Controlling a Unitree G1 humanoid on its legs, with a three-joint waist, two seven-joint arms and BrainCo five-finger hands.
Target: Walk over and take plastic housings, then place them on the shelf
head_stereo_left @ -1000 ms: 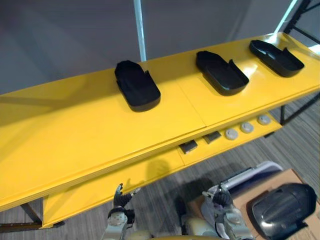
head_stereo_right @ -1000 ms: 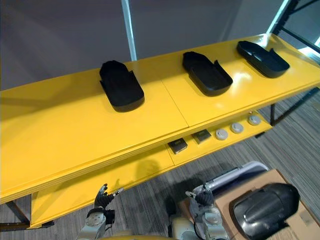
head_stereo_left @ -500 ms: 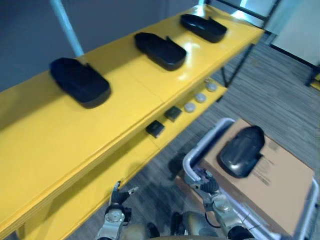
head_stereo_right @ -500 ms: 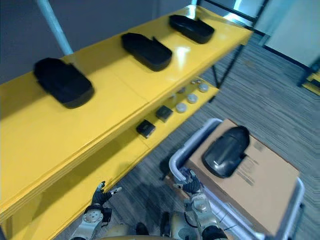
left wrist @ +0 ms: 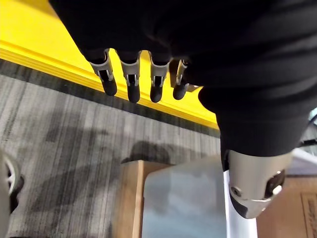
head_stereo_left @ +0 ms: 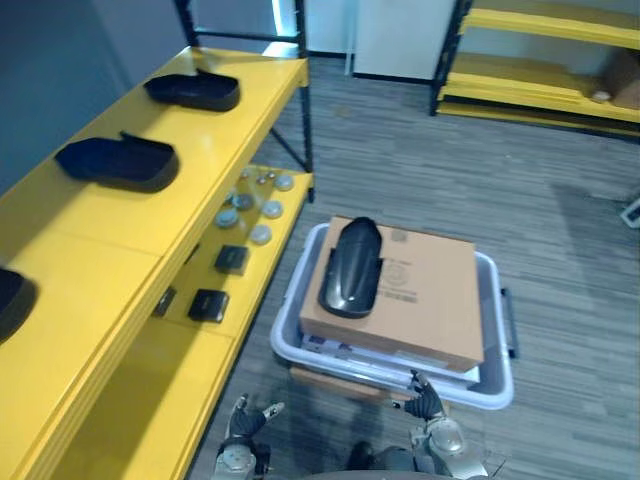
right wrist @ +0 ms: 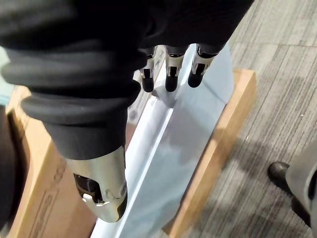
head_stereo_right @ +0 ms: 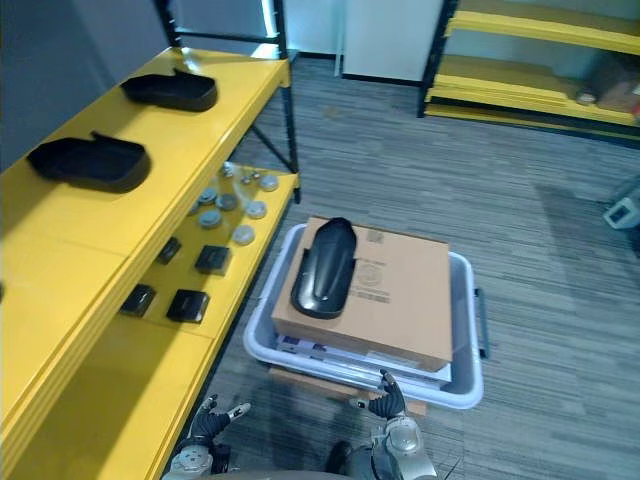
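A glossy black plastic housing (head_stereo_left: 350,266) lies on a cardboard box (head_stereo_left: 425,300) in a grey tote (head_stereo_left: 497,372), straight ahead on the floor. Two more black housings (head_stereo_left: 191,90) (head_stereo_left: 118,163) rest on the yellow shelf top (head_stereo_left: 90,235) at the left, and the edge of a third (head_stereo_left: 10,300) shows nearer me. My left hand (head_stereo_left: 240,428) hangs low by the shelf's lower board, open and empty, fingers (left wrist: 130,82) straight. My right hand (head_stereo_left: 426,404) hangs low at the tote's near rim, open and empty, fingers (right wrist: 169,72) straight.
The lower yellow board carries small black blocks (head_stereo_left: 208,304) and several round silver discs (head_stereo_left: 250,208). A wooden pallet edge (right wrist: 213,148) sits under the tote. More yellow racks (head_stereo_left: 540,60) stand across the grey carpet (head_stereo_left: 560,200) at the back right.
The camera has swung right: the shelf now runs along the left and the tote with the box and housing is in the middle. Both hands stay low, open and empty.
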